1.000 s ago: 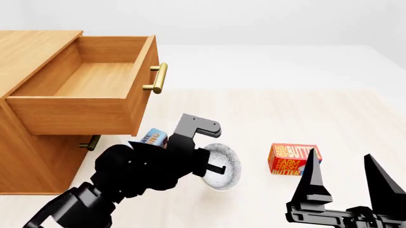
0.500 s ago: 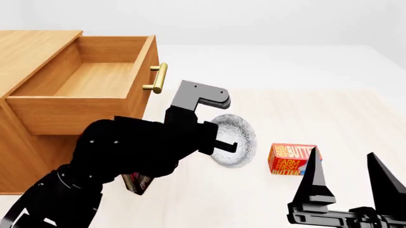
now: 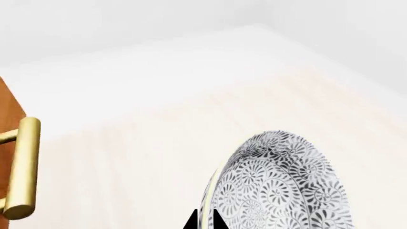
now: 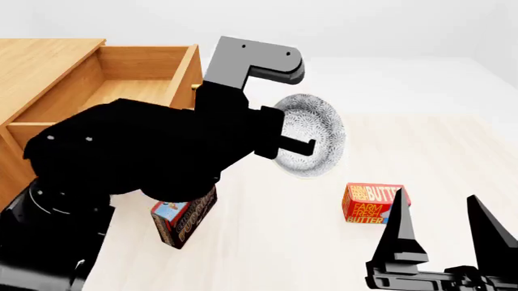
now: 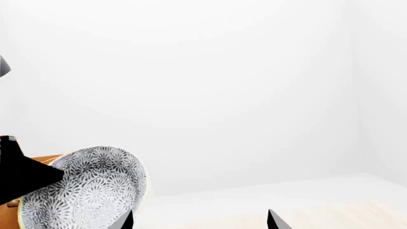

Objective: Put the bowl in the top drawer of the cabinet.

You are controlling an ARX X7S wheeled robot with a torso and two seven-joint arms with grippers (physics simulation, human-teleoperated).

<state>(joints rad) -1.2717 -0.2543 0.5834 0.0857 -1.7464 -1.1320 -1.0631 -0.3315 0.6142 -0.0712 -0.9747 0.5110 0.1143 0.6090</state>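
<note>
The bowl (image 4: 317,130), white with a blue-grey pattern, hangs tilted on edge in the air above the table, to the right of the open top drawer (image 4: 121,91). My left gripper (image 4: 307,147) is shut on the bowl's rim. In the left wrist view its tips (image 3: 203,222) pinch the rim of the bowl (image 3: 286,186), and a brass drawer handle (image 3: 22,167) shows off to one side. The cabinet (image 4: 40,60) stands at the left, partly hidden by my left arm. My right gripper (image 4: 441,242) is open and empty at the front right. Its wrist view shows the bowl (image 5: 89,191) beyond its open tips (image 5: 200,222).
A red butter box (image 4: 374,203) lies on the light table (image 4: 453,157) just beyond my right gripper. A second small box (image 4: 184,218) stands under my left arm near the cabinet's front. The lower drawer is hidden behind the arm.
My left arm has lifted the bowl off the table, up and back, level with the top drawer's front. The small box under it has come into view. The right gripper has not moved.
</note>
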